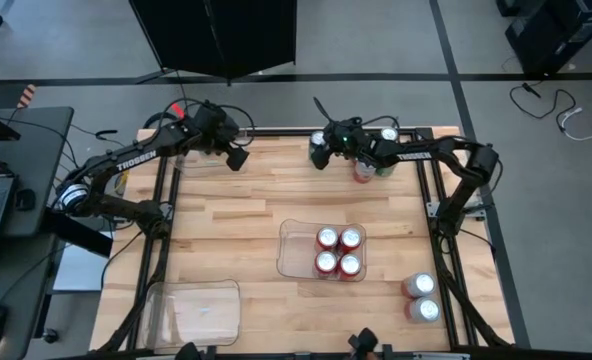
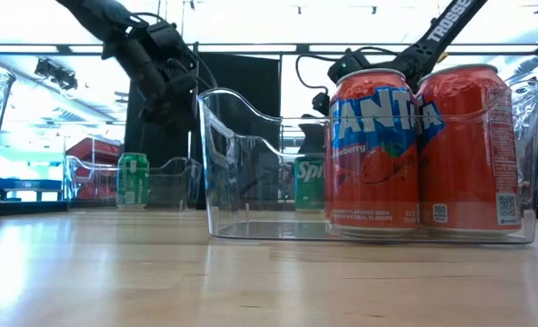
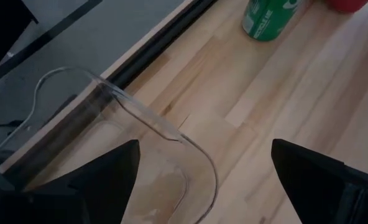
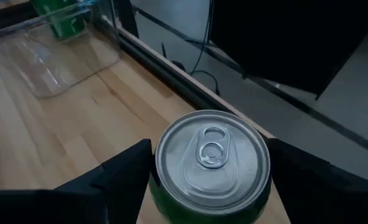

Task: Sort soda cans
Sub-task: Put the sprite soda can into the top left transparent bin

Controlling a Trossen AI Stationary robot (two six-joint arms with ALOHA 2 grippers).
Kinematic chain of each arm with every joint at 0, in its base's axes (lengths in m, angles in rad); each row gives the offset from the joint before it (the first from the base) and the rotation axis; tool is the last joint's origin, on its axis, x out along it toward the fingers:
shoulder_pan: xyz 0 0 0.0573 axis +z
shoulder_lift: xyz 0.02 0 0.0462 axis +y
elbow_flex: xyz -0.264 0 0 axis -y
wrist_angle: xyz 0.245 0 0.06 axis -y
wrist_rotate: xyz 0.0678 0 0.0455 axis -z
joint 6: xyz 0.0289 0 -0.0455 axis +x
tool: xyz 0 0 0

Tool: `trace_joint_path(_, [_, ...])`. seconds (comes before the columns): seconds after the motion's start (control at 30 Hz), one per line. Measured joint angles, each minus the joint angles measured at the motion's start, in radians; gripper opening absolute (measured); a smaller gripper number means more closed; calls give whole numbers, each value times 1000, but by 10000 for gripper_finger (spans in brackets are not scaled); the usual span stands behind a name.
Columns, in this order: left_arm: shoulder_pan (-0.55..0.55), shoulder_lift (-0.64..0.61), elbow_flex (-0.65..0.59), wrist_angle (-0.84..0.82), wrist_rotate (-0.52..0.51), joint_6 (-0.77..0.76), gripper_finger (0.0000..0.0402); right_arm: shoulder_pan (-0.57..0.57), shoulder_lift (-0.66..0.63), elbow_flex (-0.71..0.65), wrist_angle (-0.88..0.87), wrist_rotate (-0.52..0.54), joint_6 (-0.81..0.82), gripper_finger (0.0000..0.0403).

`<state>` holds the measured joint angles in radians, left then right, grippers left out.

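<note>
A: What is on the left side of the desk point(image 1: 236, 200)?

B: At the near left corner stands a clear tray point(image 1: 198, 312), with nothing I can see in it. At the far left there is another clear tray point(image 3: 143, 134), and the left pincer point(image 1: 238, 158) hangs just above its right end. Its fingers point(image 3: 106, 174) are spread wide and hold nothing. In the low view one green can point(image 2: 132, 180) stands inside this far tray.

A: And in the middle?

B: A third clear tray point(image 1: 294, 250) is there. Four red cans point(image 1: 338, 251) stand in its right half, two by two, touching each other.

A: Where is the right pincer?

B: The right pincer point(image 1: 319, 150) is at the far edge, right of the middle. It is around a green can point(image 4: 212, 165) which stands upright on the desk; one finger point(image 4: 119, 177) is at each side of the can, close to its wall. I cannot tell if they press it or only stand beside it. Just to the right are more cans in a group point(image 1: 374, 160), red and green, partly hidden by the arm.

A: Anything further right?

B: Two silver-white cans point(image 1: 421, 298) stand at the near right corner, well apart from the trays.
</note>
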<state>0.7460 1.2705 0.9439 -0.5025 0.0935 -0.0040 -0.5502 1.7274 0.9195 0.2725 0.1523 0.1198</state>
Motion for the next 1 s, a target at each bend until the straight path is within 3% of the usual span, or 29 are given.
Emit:
trace_joint_path(0.13, [0,0,-1,22,-4,5,364,6,7,1,17,-1,-4,289])
trace_joint_path(0.3, [0,9,-1,16,-29,25,364,8,0,0,13,-2,-11,228])
trace_joint_path(0.73, [1,139,-1,13,-315,-33,350,73,-62,-6,-67,-30,-64,227])
trace_joint_path(0.87, [2,187,-1,40,-307,-28,321,80,-76,-7,-63,-22,-71,227])
trace_joint_path(1.0, [-6,232,-1,110,-220,-27,286,80,-77,-6,-64,-21,-71,227])
